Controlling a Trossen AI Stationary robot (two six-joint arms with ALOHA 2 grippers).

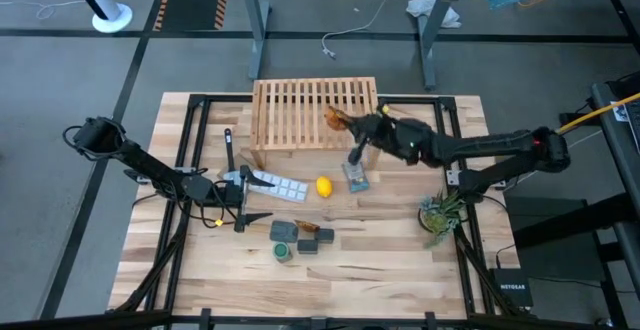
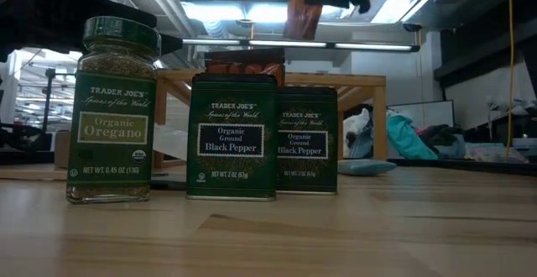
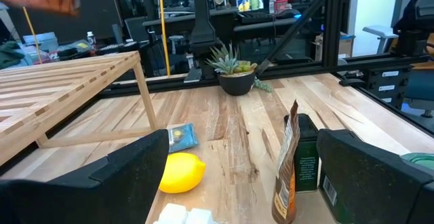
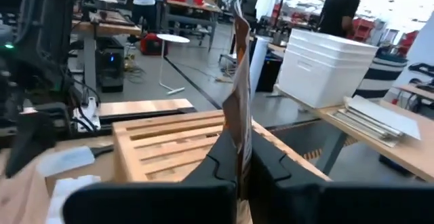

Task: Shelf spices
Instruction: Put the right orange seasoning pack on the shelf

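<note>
Shelf: the shelf stands at the table's far edge, centred, its slatted top open except where the right arm hangs over its right part.
Table: bare wood across the near right; a potted plant sits by the right edge.
Open room: a clear strip lies between the shelf's front and the near cluster, broken by a lemon and a blue-grey flat packet.
Spices on the table: the green-lidded jar, two dark boxes and one orange-brown packet are grouped near the front, left of centre.
Low view only: labels read oregano on the jar and black pepper on both boxes, which stand upright.
Left wrist view only: the packet stands on edge just beside a box.
Right gripper: the right gripper, above the shelf's right part, has its fingers pinched together on the second orange-brown packet, held upright.
Left gripper: the left gripper waits low on the left with fingers spread wide, holding nothing, a white tray just beside it.
</note>
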